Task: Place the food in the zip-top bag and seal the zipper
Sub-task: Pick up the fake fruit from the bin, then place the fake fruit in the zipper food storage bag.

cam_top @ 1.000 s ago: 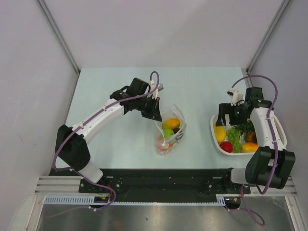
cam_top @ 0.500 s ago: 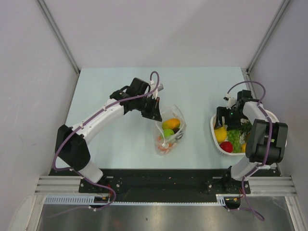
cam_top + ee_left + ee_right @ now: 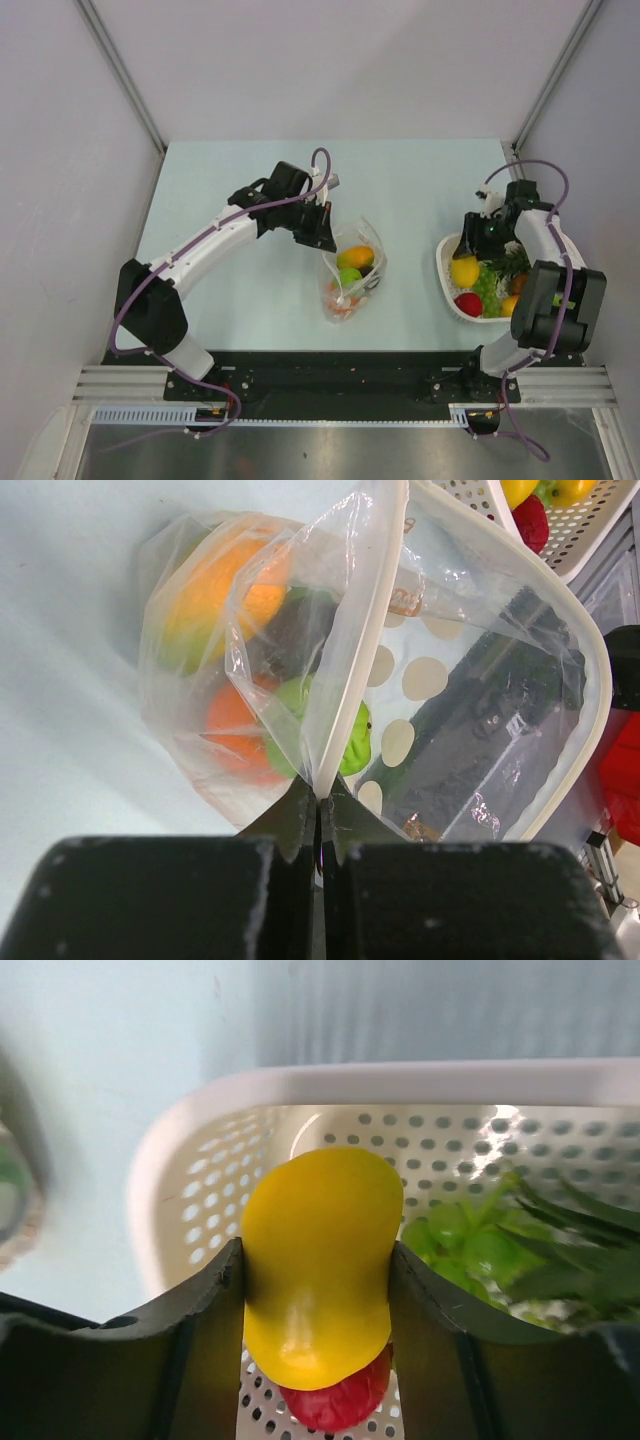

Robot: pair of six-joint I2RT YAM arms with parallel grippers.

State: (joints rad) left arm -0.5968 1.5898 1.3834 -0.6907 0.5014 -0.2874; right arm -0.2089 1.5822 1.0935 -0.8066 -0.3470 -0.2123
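now yellow mango [image 3: 315, 1300] gripped lengthwise in right pincer [image 3: 318, 1255]; left pincer [image 3: 320, 815] clamped on zip-top bag [image 3: 480, 680]

- One zip-top bag [image 3: 367, 233], near the centre: four food pieces [image 3: 356, 257] visible.
- One white basket [image 3: 441, 264], right: one yellow mango [image 3: 464, 271], about four other pieces.
- Two arms [image 3: 210, 238].

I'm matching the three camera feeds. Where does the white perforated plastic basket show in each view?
Top external: white perforated plastic basket at the right of the picture.
Left wrist: top right corner, beyond the clear crinkly bag.
Right wrist: fills the middle, rim across the top.
Shared landmark: the pale blue-green tabletop it stands on.
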